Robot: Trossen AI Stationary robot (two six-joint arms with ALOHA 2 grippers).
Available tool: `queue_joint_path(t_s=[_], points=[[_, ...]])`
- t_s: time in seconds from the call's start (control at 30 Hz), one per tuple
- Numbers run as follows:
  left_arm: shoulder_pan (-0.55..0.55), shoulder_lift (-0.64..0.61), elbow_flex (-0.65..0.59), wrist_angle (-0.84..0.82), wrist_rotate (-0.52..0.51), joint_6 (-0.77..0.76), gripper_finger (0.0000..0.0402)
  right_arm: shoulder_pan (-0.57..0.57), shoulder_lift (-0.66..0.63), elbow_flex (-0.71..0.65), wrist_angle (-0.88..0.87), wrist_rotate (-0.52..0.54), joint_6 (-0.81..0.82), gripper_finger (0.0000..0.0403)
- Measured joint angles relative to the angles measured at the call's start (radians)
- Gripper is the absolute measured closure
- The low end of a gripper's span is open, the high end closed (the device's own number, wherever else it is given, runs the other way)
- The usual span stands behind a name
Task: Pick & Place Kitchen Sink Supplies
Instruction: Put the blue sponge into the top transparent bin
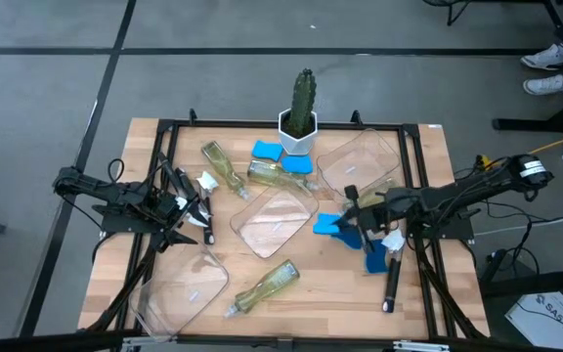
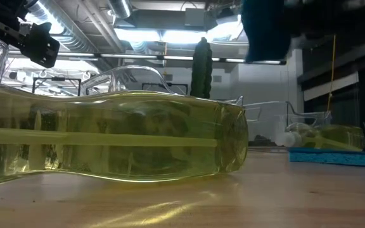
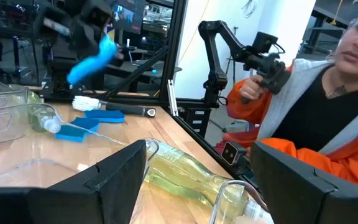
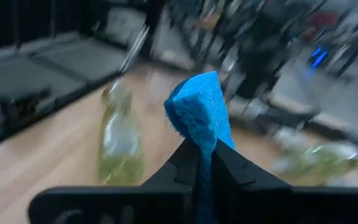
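1. High view — wooden table (image 1: 438,156) with a cactus (image 1: 302,98) in a white pot at 12 o'clock. Two blue sponges (image 1: 281,156) lie just beside the pot, with a bottle (image 1: 225,166) of yellow-green liquid at 11 o'clock. A clear tray (image 1: 272,221) sits at centre, a second tray (image 1: 360,164) at 1 o'clock and a third (image 1: 186,289) at 7 o'clock. Another bottle (image 1: 267,286) lies at 6 o'clock. The left end effector (image 1: 206,217) waits at 9 o'clock with its fingers spread wide, holding nothing. The right end effector (image 1: 345,227) at 3 o'clock is clamped on a blue sponge (image 1: 328,226); a further sponge (image 1: 377,260) and a black-handled brush (image 1: 391,284) lie near it at 4 o'clock.

2. Low view — a bottle on its side (image 2: 106,136) fills the foreground, with a flat sponge (image 2: 334,156) at 3 o'clock.

3. Left wrist view — the held sponge (image 3: 92,57) hangs clear above the table; a person in an orange sleeve (image 3: 253,102) sits beyond the table edge.

4. Right wrist view — fingers pinched tight on the sponge (image 4: 201,115), which stands upright between them.
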Motion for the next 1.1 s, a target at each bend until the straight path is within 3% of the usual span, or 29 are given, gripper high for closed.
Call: queue_joint_path(t_s=[0.17, 0.33, 0.6, 0.8, 0.97, 1.1], points=[[0.000, 0.000, 0.000, 0.000, 0.000, 0.000, 0.0121, -0.048, -0.007, 0.000, 0.075, 0.185, -0.004, 0.0374], [0.000, 0.000, 0.000, -0.001, 0.000, 0.000, 0.0121, -0.133, -0.098, 0.000, 0.088, 0.189, 0.030, 0.0387], [0.000, 0.000, 0.000, -0.002, 0.000, 0.000, 0.0121, -0.328, -0.218, -0.038, -0.030, 0.190, 0.175, 0.0375], [0.000, 0.000, 0.000, -0.002, 0.000, 0.000, 0.0121, -0.441, -0.220, -0.192, 0.120, 0.228, 0.329, 0.0386], [0.000, 0.000, 0.000, -0.002, 0.000, 0.000, 0.0121, -0.519, -0.220, -0.306, 0.220, 0.265, 0.478, 0.0374], [0.000, 0.000, 0.000, -0.002, 0.000, 0.000, 0.0121, -0.558, -0.220, -0.360, 0.232, 0.292, 0.582, 0.0371]])
